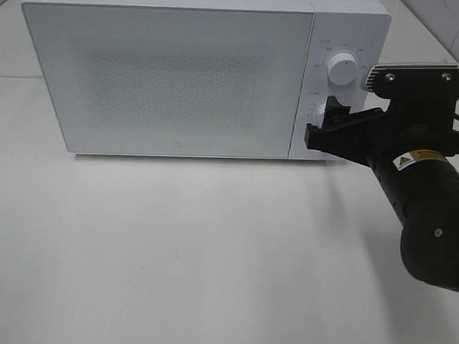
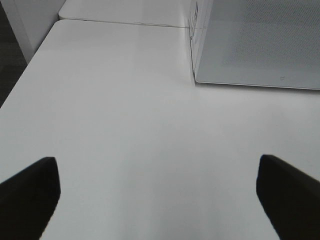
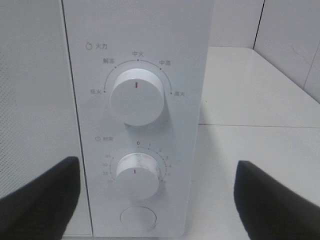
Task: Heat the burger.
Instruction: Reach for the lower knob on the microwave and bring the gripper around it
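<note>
The burger is out of view; the white microwave [image 1: 173, 69] stands with its door shut and the frosted door panel hides the inside. My right gripper [image 1: 323, 124] is open, right in front of the control panel, level with the lower timer knob [image 3: 138, 177]. In the right wrist view the gripper [image 3: 157, 200] has its dark fingers [image 3: 40, 200] spread on either side of that knob, not touching it. The upper power knob [image 3: 136, 97] has its red mark pointing up. My left gripper [image 2: 159, 200] is open and empty over bare table, to the left of the microwave [image 2: 260, 45].
A round push button [image 3: 137, 218] sits below the timer knob. The white table [image 1: 171, 254] stretches in front of the microwave. A tiled wall [image 3: 290, 35] rises behind the table to the right of the microwave.
</note>
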